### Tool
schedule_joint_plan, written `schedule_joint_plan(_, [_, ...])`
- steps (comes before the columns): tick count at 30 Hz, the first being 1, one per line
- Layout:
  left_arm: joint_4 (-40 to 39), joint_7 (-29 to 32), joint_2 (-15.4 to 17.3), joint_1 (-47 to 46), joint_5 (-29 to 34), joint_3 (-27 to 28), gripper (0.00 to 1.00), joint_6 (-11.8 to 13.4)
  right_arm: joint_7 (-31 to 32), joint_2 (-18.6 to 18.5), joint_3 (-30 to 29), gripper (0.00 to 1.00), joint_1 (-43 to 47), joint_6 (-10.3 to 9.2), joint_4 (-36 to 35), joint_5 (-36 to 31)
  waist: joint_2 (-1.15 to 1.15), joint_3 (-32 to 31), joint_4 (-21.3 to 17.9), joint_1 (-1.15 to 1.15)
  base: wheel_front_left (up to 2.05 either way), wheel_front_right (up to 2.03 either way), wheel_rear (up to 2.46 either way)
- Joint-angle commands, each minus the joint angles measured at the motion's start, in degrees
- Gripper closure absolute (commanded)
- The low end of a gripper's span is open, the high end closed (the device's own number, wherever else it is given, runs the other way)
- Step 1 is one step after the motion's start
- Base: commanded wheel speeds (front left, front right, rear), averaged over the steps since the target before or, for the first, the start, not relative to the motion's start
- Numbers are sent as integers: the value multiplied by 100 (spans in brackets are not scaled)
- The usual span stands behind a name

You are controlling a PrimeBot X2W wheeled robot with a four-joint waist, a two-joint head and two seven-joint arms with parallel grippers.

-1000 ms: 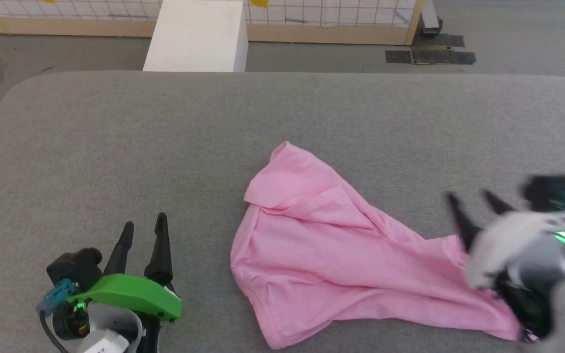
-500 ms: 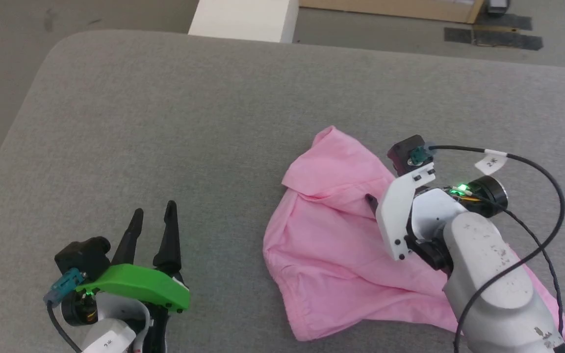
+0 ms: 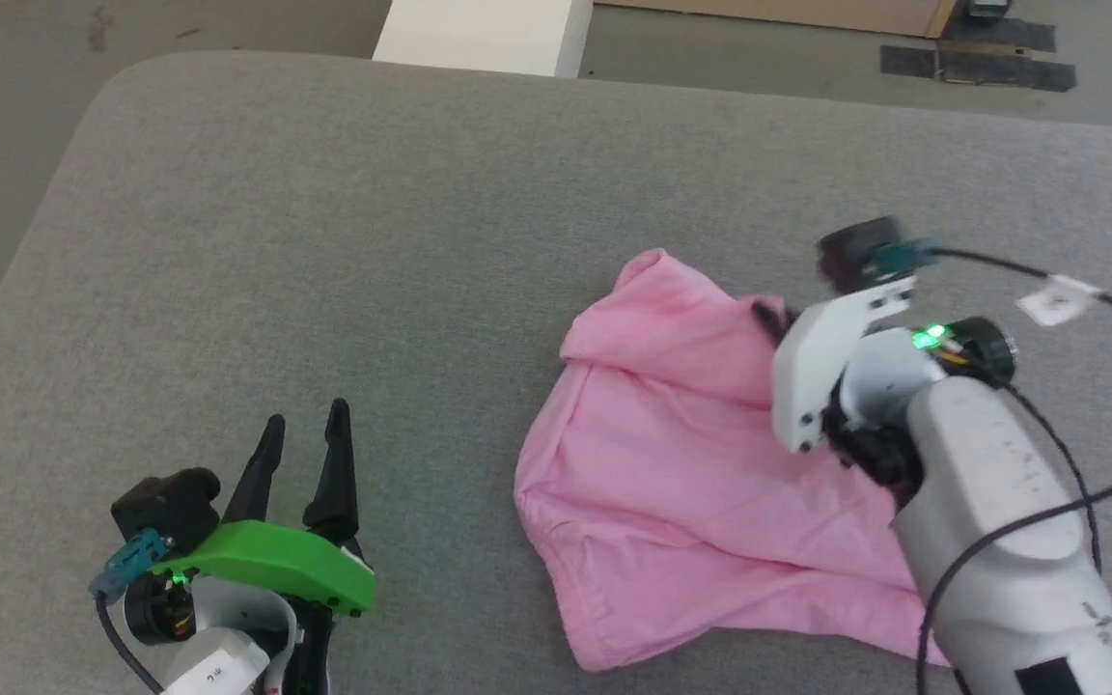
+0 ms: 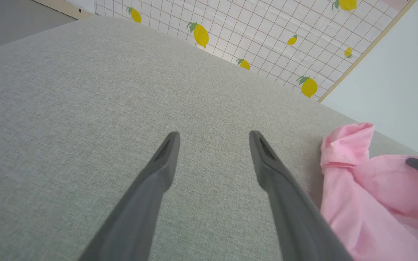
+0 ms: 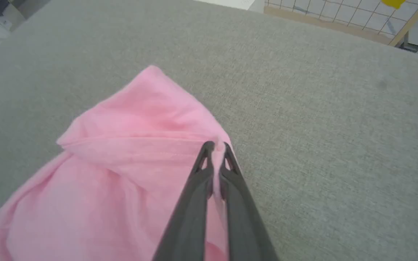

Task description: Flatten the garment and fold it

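The light-pink garment [image 3: 681, 483] lies crumpled on the grey padded surface [image 3: 373, 212], right of centre in the head view, with a gathered hem along its near left edge. My right gripper [image 3: 770, 317] reaches over it from the right and is shut on a fold of the garment [image 5: 136, 145] near its far right edge; in the right wrist view a thin strip of pink cloth is pinched between the fingertips of the right gripper [image 5: 216, 146]. My left gripper [image 3: 307, 431] rests low at the lower left, open and holding nothing, well left of the cloth. In the left wrist view the left gripper [image 4: 213, 138] points across bare grey fabric.
The grey surface has a rounded far left corner [image 3: 122, 87], with floor beyond it. A white box [image 3: 484, 34] stands past the far edge. A lemon-print grid panel [image 4: 252, 32] rises behind the surface. A black cable [image 3: 1087, 386] loops off the right wrist.
The right arm swung in from the right over the garment, closed on a fold and drew it slightly back and right. The head camera shifted. The left gripper stayed put.
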Motion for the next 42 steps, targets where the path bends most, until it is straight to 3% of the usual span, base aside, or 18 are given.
schedule_joint_plan(1, [-28, -18, 17, -66, -34, 2, 0, -16, -159, -8, -287, 100, 26, -9, -177, 129, 0, -111, -141, 0, 0, 0, 0])
schedule_joint_plan(5, [-75, 23, 27, -28, -19, -55, 0, -7, -365, -44, -1489, 100, 552, -9, -782, 158, 0, -220, -292, 0, 0, 0, 0])
schedule_joint_plan(12, [-146, 114, 28, 34, -15, -153, 0, 13, -66, -10, -4007, 100, 2024, -9, -1733, 391, 0, -308, -537, 0, 0, 0, 0])
schedule_joint_plan(16, [-163, 214, 56, 91, -35, -200, 0, 18, 126, -7, -4421, 100, 2525, -9, -1509, 735, 0, -342, -745, 0, 0, 0, 0])
schedule_joint_plan(17, [-168, 255, 59, 101, -45, -225, 0, 7, 69, -7, -4402, 0, 2566, -9, -1470, 829, 0, -351, -793, 0, 0, 0, 0])
schedule_joint_plan(21, [-280, 529, 2, 8, -154, -409, 0, -105, -513, -6, -4223, 0, 2582, -9, -1483, 1222, 0, -383, -1002, 0, 0, 0, 0])
schedule_joint_plan(24, [-343, 1142, -83, -378, -203, -792, 0, -212, -1078, -6, -4213, 0, 2520, -9, -1610, 1324, 0, -407, -1197, 0, 0, 0, 0])
schedule_joint_plan(31, [263, 3265, -144, -859, -307, -1905, 0, -381, -1215, -5, -4069, 0, 2556, -9, -1712, 1345, 0, -410, -1583, 0, 0, 0, 0])
schedule_joint_plan(39, [1146, 3758, -10, -1142, 249, -2380, 0, -169, -1271, -5, -3896, 0, 2737, -9, -1642, 1558, 0, -361, -1737, 0, 0, 0, 0])
schedule_joint_plan(40, [1239, 3812, -34, -1140, 226, -2417, 56, -196, -1284, -5, -3865, 0, 2753, -9, -1634, 1572, 0, -364, -1737, 0, 0, 0, 0])
schedule_joint_plan(41, [1323, 3853, -74, -1132, 166, -2447, 100, -261, -1305, -5, -3829, 0, 2763, -9, -1629, 1600, 0, -365, -1734, 0, 0, 0, 0])
schedule_joint_plan(42, [1375, 3875, -118, -1119, 69, -2443, 100, -333, -1323, -5, -3788, 0, 2766, -9, -1624, 1620, 0, -367, -1726, 0, 0, 0, 0])
